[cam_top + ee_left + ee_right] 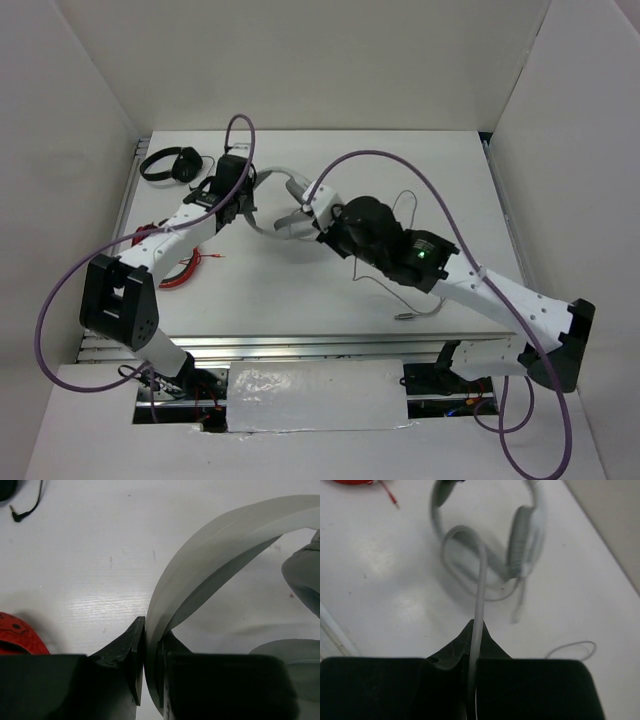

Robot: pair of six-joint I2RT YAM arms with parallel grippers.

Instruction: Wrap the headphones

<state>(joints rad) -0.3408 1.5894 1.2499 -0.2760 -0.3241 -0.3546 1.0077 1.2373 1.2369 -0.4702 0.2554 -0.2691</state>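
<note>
- Top external view, nearest first: the metal plug (404,316) lies loose on the white table (300,300), toward the near edge and right of centre. A slack run of the thin grey cable (432,307) trails from it under the right arm.
- A pair of red headphones sits by the left edge, beside the left arm and apart from the work.
- At mid-table the right gripper (474,645) has its fingers pinched together on the cable. The cable rises between them and bends over toward the near earcup (520,545).
- The light grey over-ear headphones (280,205) are held up above the table, between the two grippers.
- The left gripper (149,672) clamps the wide headband (210,545) edge-on, with its fingers closed against both faces.
- Small black headphones (170,163) rest in the far left corner and play no part.
- Progress, as I judge it: the hold is set up, with one arm steadying the headband and the other carrying the cable.
- The right wrist view shows one curve of cable by the earcup, but it is blurred and I cannot tell whether it is a full turn.
- Most of the cable and the plug lie unwound on the table, so nearly all the winding is left.
</note>
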